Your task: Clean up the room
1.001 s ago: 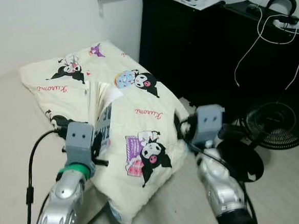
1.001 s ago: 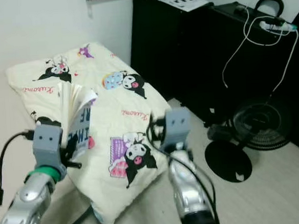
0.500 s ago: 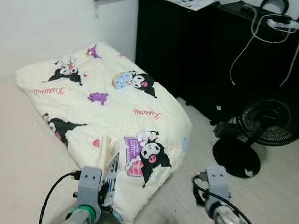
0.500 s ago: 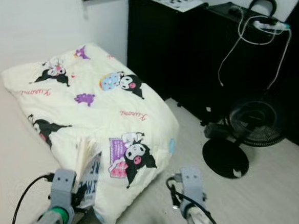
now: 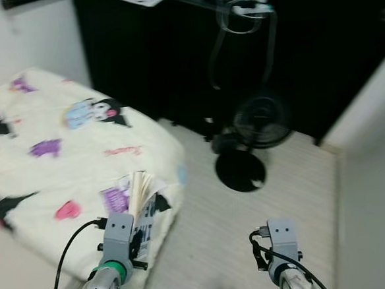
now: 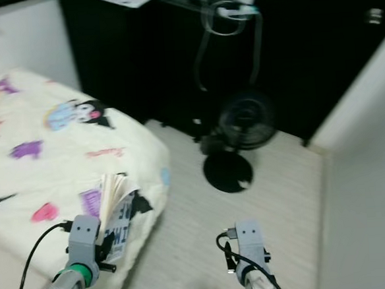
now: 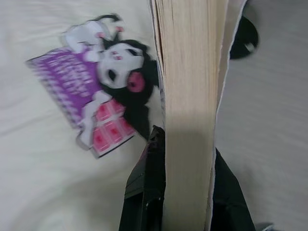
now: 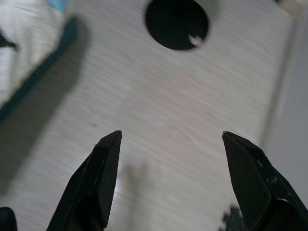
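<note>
Book in the left gripper, clamped by its lower end between the two black fingers, pages fanning upward so its long axis stands roughly upright, lower left of the head view. It sits right over the edge of the cream cartoon-print quilt, which spreads across the left half of the frame. Over at lower centre-right, the right gripper hangs with its fingers spread wide and nothing between them, pointed down at bare pale floorboards. So the left arm has the load, and wherever it goes next, probably a shelf or surface. Standing fan with its round black base sits mid-frame, near the black cabinets along the top; that's the obstacle to steer around.
</note>
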Robot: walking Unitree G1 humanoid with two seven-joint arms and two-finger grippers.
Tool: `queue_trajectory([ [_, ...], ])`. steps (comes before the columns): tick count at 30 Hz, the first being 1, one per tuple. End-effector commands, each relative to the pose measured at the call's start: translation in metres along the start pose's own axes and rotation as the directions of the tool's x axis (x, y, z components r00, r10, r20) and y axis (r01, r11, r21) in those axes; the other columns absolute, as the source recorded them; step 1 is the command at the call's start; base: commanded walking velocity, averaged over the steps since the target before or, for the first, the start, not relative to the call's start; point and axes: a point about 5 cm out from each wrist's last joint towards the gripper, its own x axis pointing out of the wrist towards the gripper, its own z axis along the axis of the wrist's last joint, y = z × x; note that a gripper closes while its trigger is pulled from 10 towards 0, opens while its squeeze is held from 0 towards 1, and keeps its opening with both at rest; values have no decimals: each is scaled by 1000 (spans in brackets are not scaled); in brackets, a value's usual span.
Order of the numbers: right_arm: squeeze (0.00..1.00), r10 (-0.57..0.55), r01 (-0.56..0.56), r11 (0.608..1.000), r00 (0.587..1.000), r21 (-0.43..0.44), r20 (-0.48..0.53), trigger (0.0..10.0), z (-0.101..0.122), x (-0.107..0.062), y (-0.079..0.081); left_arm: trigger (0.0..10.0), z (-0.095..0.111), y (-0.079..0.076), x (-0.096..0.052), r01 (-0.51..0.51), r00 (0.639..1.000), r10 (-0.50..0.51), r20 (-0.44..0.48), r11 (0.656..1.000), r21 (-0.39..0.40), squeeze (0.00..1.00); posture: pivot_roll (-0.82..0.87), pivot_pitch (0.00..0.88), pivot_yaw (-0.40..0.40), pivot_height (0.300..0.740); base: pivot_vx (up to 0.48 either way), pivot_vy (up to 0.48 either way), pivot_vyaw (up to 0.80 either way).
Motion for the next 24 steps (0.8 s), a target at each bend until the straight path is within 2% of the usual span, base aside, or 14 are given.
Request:
queue_trajectory([
  [1, 0, -11, 11, 1000, 1000, 0, -17, 10000, -6, -1, -3, 10000, 1, -2, 1, 5, 1000, -5, 29, 1000, 4, 86, 14, 49, -24, 740, 0, 0, -756],
  [14, 0, -5, 5, 1000, 1000, -8, -9, 10000, -6, -1, -1, 10000, -2, -2, 1, -6, 999, 6, 37, 1000, -4, 82, 16, 57, -26, 740, 0, 0, -748],
  [16, 0, -2, 1, 1000, 1000, -12, -11, 10000, -6, -1, -1, 10000, -2, -2, 1, -7, 999, 7, 36, 1000, -5, 82, 16, 58, -25, 740, -285, 0, -513],
  [24, 0, 22, -22, 999, 1000, -32, 8, 10000, -4, -1, 5, 10000, -3, -2, 1, -11, 999, 11, 41, 1000, -8, 86, 22, 61, -25, 740, -375, 0, 0],
])
